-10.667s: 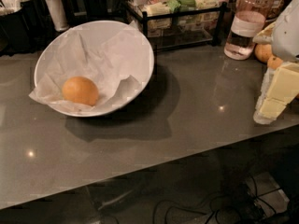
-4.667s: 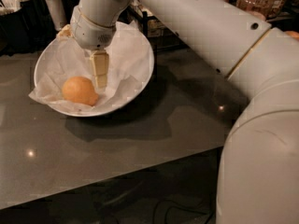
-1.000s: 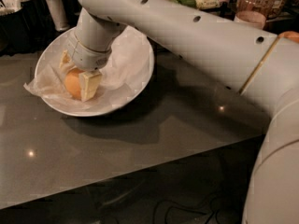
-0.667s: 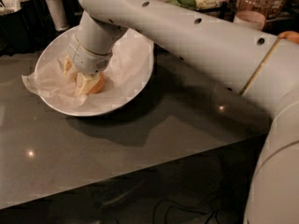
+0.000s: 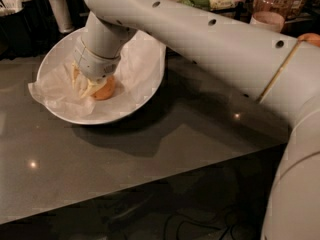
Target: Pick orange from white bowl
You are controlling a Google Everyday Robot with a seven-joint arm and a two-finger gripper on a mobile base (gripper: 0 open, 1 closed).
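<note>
Camera view: the orange point(image 5: 107, 90) is seen inside the white bowl point(image 5: 76, 117), on crumpled paper point(image 5: 136, 68), left of centre. It is half covered from above by the pincer point(image 5: 91, 86); whether it is gripped cannot be told. The bowl is carried by the grey tabletop point(image 5: 150, 151).

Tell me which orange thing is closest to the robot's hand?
The orange in the white bowl, right under the hand. The other orange thing only peeks out at the far right edge, well away from the hand.
</note>
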